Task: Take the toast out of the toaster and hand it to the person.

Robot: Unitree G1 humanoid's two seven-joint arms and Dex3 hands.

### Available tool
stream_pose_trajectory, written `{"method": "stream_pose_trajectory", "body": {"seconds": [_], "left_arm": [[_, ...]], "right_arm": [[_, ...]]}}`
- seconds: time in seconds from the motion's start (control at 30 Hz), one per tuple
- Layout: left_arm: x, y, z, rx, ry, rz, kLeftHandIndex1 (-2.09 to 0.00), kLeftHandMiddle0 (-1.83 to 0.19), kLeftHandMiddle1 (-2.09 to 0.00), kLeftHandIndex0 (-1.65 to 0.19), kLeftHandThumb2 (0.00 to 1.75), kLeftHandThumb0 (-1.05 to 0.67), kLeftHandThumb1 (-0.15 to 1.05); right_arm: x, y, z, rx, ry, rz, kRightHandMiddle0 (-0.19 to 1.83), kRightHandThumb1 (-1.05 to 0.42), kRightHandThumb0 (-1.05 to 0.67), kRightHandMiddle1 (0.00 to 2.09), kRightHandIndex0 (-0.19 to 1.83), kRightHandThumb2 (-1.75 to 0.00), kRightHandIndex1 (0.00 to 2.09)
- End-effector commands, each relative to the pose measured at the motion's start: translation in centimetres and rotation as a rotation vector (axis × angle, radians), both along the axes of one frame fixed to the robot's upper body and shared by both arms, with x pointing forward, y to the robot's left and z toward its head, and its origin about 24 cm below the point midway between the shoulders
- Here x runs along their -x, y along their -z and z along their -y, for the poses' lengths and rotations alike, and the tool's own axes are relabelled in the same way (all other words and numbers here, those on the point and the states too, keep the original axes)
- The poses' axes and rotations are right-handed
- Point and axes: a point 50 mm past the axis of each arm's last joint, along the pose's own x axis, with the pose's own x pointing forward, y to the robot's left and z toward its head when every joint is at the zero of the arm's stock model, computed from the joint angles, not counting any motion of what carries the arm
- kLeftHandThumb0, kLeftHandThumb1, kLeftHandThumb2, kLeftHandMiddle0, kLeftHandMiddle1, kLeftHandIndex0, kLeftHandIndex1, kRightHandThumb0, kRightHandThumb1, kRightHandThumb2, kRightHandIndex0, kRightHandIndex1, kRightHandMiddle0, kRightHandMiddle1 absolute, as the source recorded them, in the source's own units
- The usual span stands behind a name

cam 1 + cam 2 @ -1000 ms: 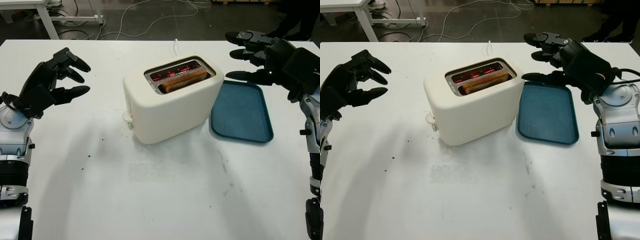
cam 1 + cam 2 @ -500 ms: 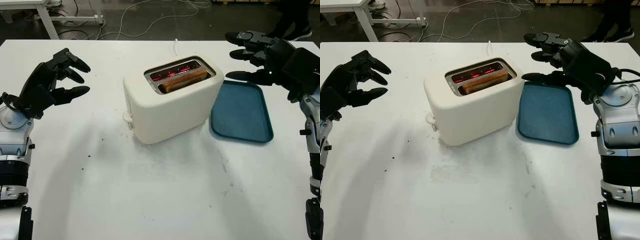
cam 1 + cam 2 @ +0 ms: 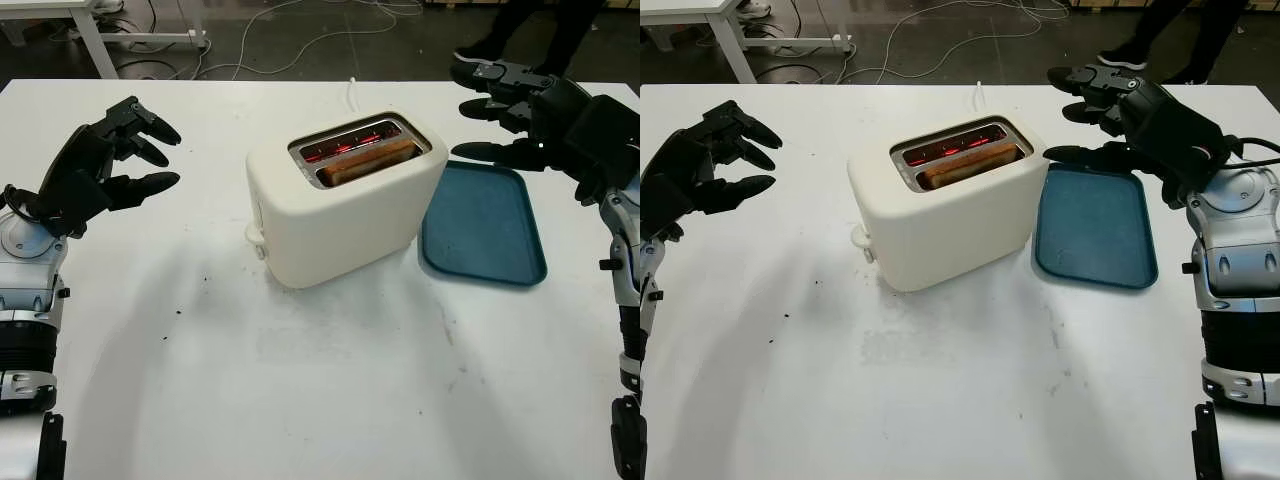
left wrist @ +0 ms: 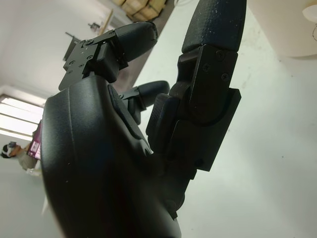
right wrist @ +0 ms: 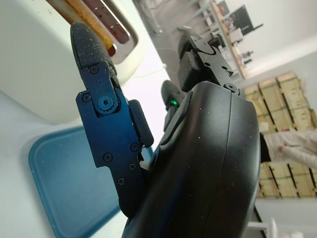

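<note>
While both hands hold the same raised poses as half a second ago, the one change is at the far edge — a person's legs (image 3: 540, 25) have stepped in beyond the table (image 3: 330, 400), just behind the right hand. That likely means the receiver is arriving; the pull-out itself is not yet begun.

Left hand (image 3: 95, 165) hovers well off to the toaster's left, holding nothing, fingers loosely extended toward it. Right hand (image 3: 1120, 110) hangs up and behind the tray's far edge, also empty and open, fingertips pointing at the toaster's top.

Toaster (image 3: 345, 200) sits between the two hands, nearer the right one. Its front slot holds the toast (image 3: 368, 160), top edge just proud of the slot; the rear slot glows red, with nothing seen in it. Tray (image 3: 1095, 225) lies just below the right hand, touching or nearly touching the toaster's side — nothing on it.
</note>
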Motion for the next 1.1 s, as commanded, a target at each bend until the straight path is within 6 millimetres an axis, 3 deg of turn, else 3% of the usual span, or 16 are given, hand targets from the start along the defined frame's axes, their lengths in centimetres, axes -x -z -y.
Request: {"method": "stream_pose_trajectory", "body": {"seconds": [0.0,1.07], "left_arm": [[0.13,-0.14,-0.14,0.006,-0.004,0.015,-1.44,-0.16,-1.55,-0.16,0.15,-1.05,0.92],[0.07,-0.20,-0.10,0.015,0.003,0.013,-1.39,-0.16,-1.51,-0.18,0.15,-1.05,0.92]], "right_arm": [[0.08,-0.16,-0.13,0.000,-0.006,0.011,0.29,-0.81,-0.67,0.07,0.00,0.00,0.66],[-0.01,-0.30,-0.27,-0.020,-0.016,0.007,0.26,-0.80,-0.62,0.06,0.00,0.00,0.60]]}}
